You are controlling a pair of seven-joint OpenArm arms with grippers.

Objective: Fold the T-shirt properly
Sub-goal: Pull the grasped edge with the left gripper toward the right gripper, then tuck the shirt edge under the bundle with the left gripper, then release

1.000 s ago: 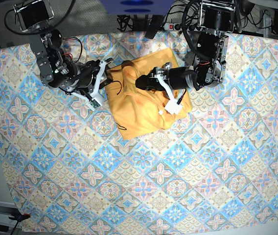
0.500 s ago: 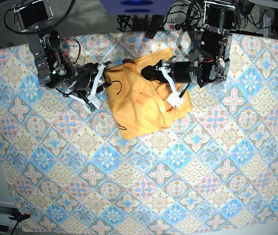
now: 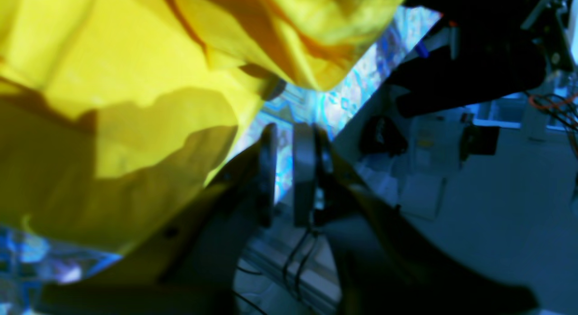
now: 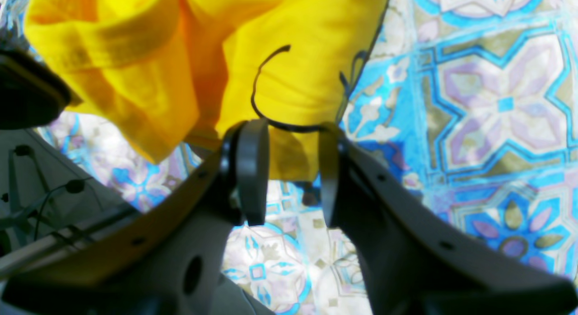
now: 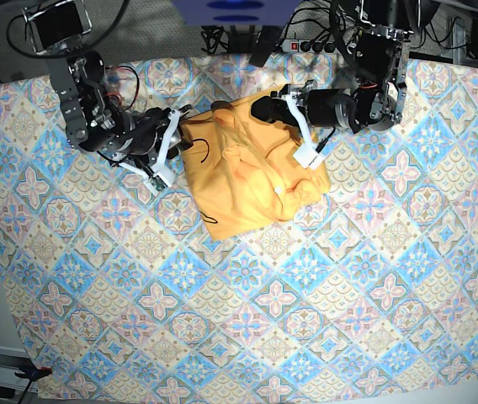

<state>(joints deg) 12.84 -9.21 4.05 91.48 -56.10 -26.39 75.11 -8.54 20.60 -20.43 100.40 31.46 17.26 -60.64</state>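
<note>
Left end effector (image 3: pixel 289 170) nearly closed, seemingly empty, right end effector (image 4: pixel 289 170) parted beside T-shirt (image 5: pixel 247 177)

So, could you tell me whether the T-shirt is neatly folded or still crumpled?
Crumpled. The T-shirt lies bunched on the tablecloth in uneven, wrinkled layers with an irregular outline.

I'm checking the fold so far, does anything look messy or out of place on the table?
Yes. The T-shirt lies bunched and crooked on the tablecloth, with rumpled ridges near its middle rather than flat layers. The thin dark line that loops across its edge by the right pincer is just printed on the fabric.
</note>
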